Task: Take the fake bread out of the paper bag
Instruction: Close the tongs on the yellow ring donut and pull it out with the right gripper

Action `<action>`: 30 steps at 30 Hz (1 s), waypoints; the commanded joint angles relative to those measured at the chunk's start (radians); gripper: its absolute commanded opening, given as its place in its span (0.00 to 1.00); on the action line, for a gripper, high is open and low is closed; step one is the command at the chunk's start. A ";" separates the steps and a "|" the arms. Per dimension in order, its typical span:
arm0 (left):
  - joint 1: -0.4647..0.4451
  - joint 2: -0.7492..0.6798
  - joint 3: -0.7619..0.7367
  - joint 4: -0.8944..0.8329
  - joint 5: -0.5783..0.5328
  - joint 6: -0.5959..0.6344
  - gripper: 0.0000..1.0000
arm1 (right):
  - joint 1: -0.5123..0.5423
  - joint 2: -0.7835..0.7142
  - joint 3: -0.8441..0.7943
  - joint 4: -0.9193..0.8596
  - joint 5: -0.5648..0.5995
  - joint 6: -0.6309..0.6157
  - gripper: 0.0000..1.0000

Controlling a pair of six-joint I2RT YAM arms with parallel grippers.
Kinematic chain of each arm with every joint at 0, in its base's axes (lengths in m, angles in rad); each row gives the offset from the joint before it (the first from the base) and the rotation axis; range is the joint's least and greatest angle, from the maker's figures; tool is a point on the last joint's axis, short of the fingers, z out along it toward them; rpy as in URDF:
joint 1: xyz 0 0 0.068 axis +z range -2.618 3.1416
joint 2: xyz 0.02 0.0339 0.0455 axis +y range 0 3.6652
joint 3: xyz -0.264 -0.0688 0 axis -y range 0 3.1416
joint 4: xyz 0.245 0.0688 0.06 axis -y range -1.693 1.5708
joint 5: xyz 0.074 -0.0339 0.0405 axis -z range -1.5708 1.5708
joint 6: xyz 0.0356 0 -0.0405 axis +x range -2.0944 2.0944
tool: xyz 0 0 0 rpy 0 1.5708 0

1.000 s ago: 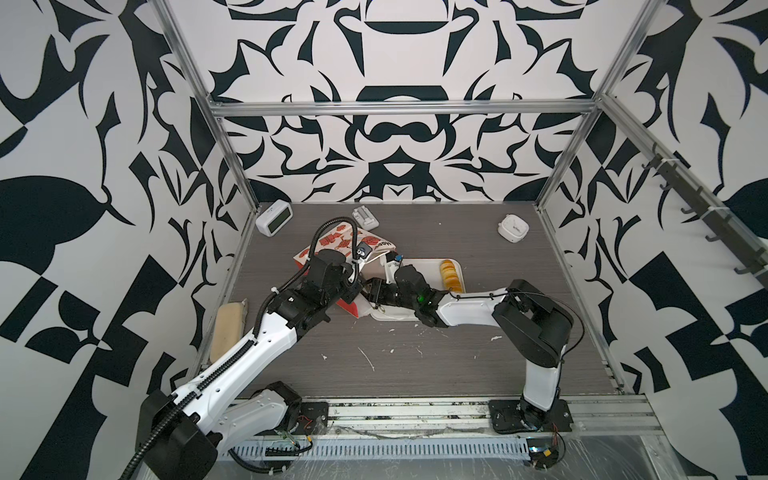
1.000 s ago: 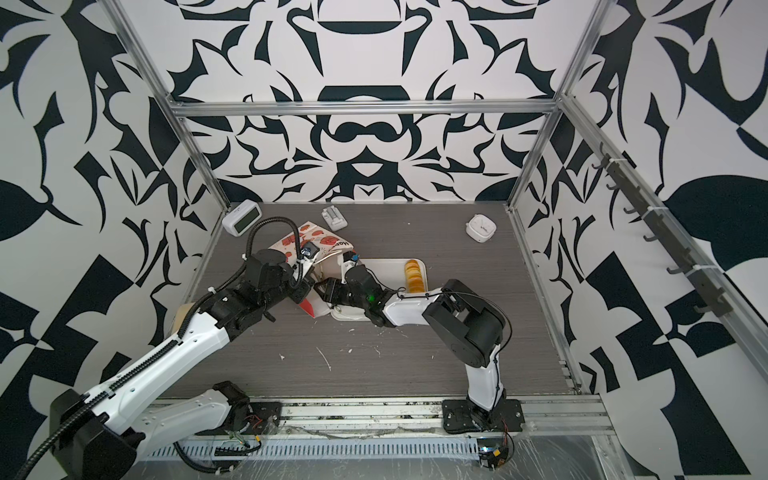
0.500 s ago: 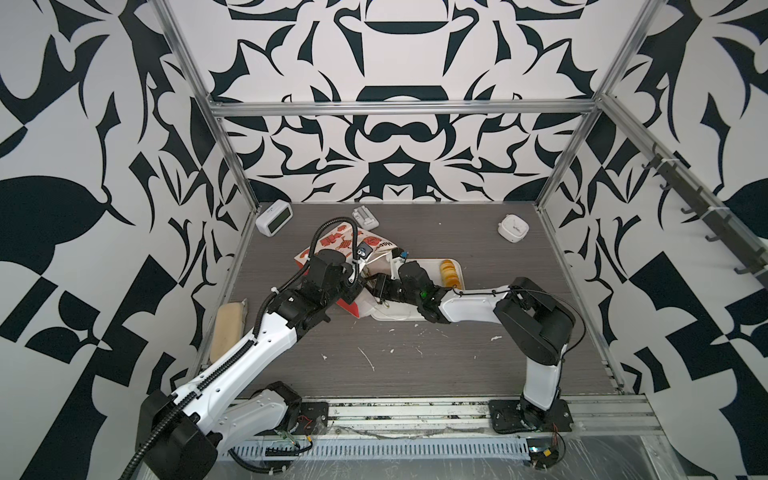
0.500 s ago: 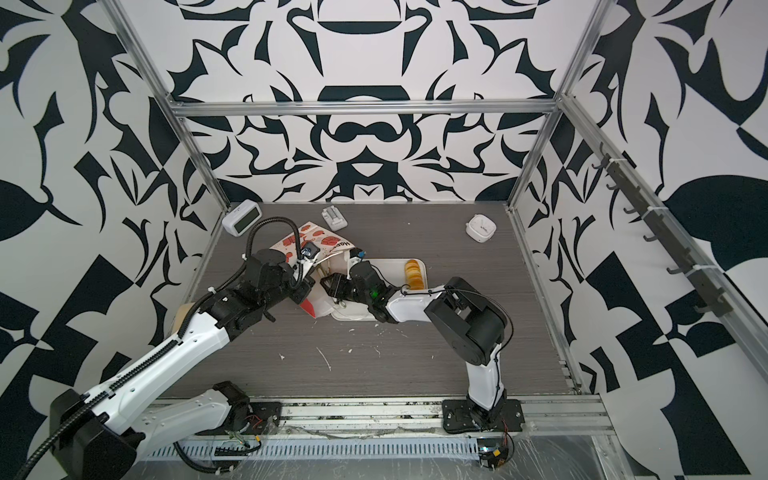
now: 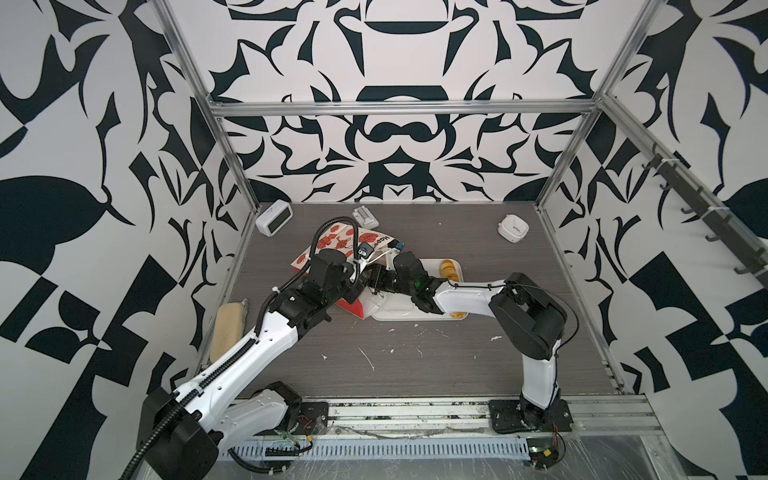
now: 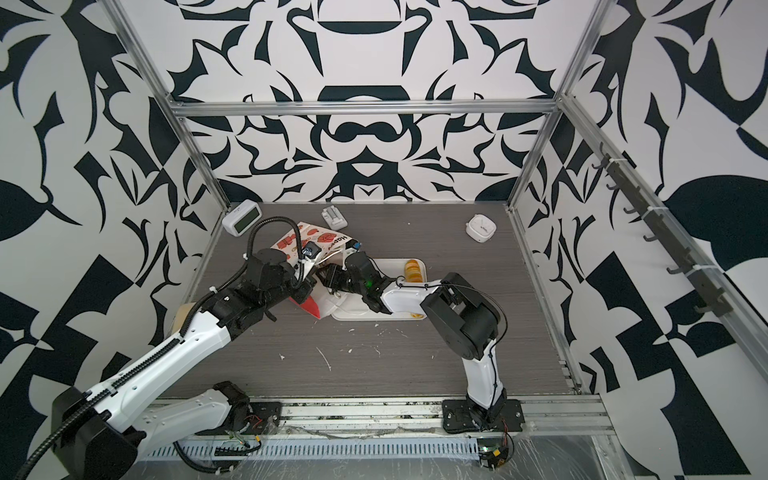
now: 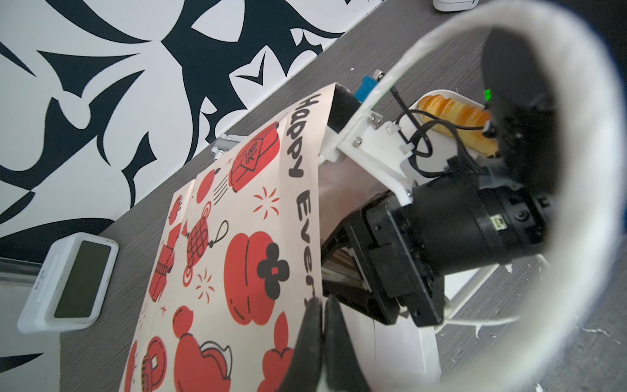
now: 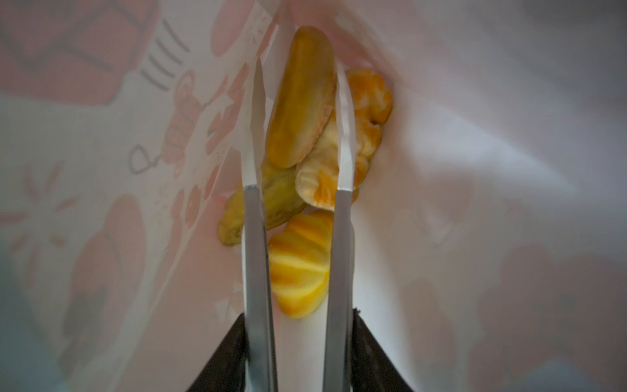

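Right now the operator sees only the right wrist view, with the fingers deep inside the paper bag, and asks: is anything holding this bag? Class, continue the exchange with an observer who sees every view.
Observer: Yes, the left gripper is shut on the paper bag, at its upper rim.
Operator: Is the bag upright?
Observer: No, it lies on its side, printed face up.
Operator: I see fake bread ahead of me. Is any outside?
Observer: Two pieces lie on the white tray at the bag's mouth.
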 commanded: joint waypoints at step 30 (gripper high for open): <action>0.003 0.018 -0.039 0.074 -0.035 -0.015 0.00 | -0.012 -0.094 -0.065 0.024 -0.087 0.006 0.24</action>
